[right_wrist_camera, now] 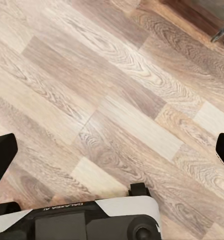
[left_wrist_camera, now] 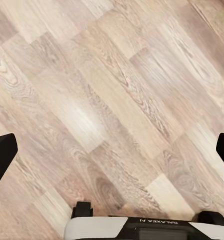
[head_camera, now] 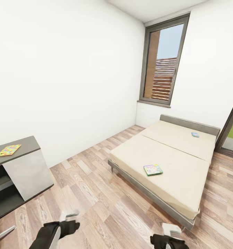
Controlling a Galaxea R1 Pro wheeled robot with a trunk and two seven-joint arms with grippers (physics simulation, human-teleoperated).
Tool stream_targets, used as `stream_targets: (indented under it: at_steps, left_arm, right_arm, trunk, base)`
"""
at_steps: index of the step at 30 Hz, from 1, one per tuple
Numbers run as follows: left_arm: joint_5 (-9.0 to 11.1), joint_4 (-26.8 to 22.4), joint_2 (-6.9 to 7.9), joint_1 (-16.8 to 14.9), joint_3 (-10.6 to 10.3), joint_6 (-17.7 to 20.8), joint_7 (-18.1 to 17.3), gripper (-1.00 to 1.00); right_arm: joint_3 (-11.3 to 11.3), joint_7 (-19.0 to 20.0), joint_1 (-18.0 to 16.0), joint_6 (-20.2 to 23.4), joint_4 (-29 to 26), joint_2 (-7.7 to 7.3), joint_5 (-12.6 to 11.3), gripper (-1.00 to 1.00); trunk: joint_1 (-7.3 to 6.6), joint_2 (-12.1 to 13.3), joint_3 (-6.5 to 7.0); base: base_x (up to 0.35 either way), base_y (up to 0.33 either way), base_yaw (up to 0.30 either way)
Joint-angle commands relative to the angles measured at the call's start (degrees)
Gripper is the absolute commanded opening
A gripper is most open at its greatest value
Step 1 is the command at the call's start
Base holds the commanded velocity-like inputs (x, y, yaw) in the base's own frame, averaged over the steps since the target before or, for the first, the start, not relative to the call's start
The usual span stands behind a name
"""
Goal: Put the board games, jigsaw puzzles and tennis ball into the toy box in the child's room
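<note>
**Both grippers low over bare floor, toys well ahead**

Head view: bed (head_camera: 171, 162) w/ beige mattress sits right of centre, head end toward the far wall under the window (head_camera: 164, 60). Two board games on it. The near board game (head_camera: 153, 169), green-edged, lies flat close to the mattress's front-left edge. The far board game (head_camera: 195, 135), small & bluish, lies flat near the headboard. They're well apart from each other.

At left, a dark-topped table (head_camera: 26, 145) w/ a grey side panel & open shelf. A flat multicoloured item (head_camera: 9, 150) rests on its top near the view's edge; puzzle or game, can't tell.

Left gripper (head_camera: 70, 215) is at the bottom, left of centre, over wood floor (head_camera: 95, 193). Right gripper (head_camera: 171, 229) is at the bottom right, just in front of the bed's near corner. The near board game is up & ahead of the right gripper, well apart; the table item is far off to the left gripper's left.

Left wrist view: left gripper (left_wrist_camera: 112, 155) w/ fingers spread wide, dark tips at each side edge, nothing btwn them but floor planks (left_wrist_camera: 112, 100).

Right wrist view: right gripper (right_wrist_camera: 112, 152) likewise spread wide, empty, above planks (right_wrist_camera: 112, 90); a metal bed leg (right_wrist_camera: 220, 34) shows at one corner.
</note>
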Motion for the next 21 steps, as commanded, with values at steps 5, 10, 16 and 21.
stream_targets:
  at_steps: [5, 10, 16, 21]
  left_arm:
    - [0.01, -14.51, -0.01, -0.06, 1.37, 11.3, -7.38, 1.0]
    - [0.01, -19.46, 0.03, -0.06, 1.56, 16.58, -12.97, 1.0]
    - [-0.09, -20.74, 0.66, -0.06, 1.78, 18.07, -16.94, 1.0]
    - [-0.08, -21.06, 1.24, -0.06, 1.99, 18.28, -18.06, 1.0]
  right_arm:
    - [-0.15, -0.42, -1.74, 9.79, -10.56, -0.02, -0.59, 1.0]
    - [-0.22, -0.2, -3.45, 18.22, -19.42, 0.03, -0.76, 1.0]
    - [-0.18, -0.07, -4.27, 20.31, -22.68, -0.01, -1.76, 1.0]
    - [-0.22, 0.0, -4.8, 20.65, -23.03, -0.04, -2.22, 1.0]
  trunk:
    - [0.04, -0.13, -0.15]
    - [0.04, -0.13, -0.15]
    - [0.04, -0.13, -0.15]
    - [0.04, -0.13, -0.15]
  base:
    - [0.0, 0.0, 0.0]
    - [0.0, 0.0, 0.0]
    - [0.0, 0.0, 0.0]
    - [0.0, 0.0, 0.0]
